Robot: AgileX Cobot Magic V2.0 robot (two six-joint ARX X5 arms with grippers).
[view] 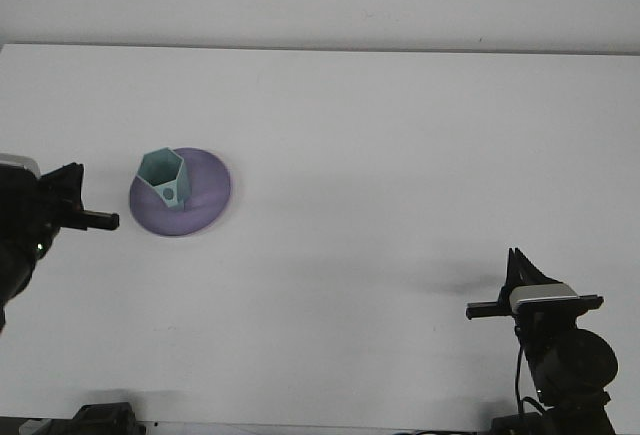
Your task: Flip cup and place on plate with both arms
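A pale teal pentagonal cup [163,179] stands upright, mouth up, on the left part of a purple plate [205,200] at the table's left. My left gripper [84,201] is high at the left edge, left of the plate and apart from it, holding nothing; its fingers overlap from this angle. My right gripper [522,273] sits at the lower right near the front edge, far from the plate, empty, its fingers seen edge-on.
The white table [400,155] spreads wide between the plate and the right arm. A pale wall runs behind the table's far edge.
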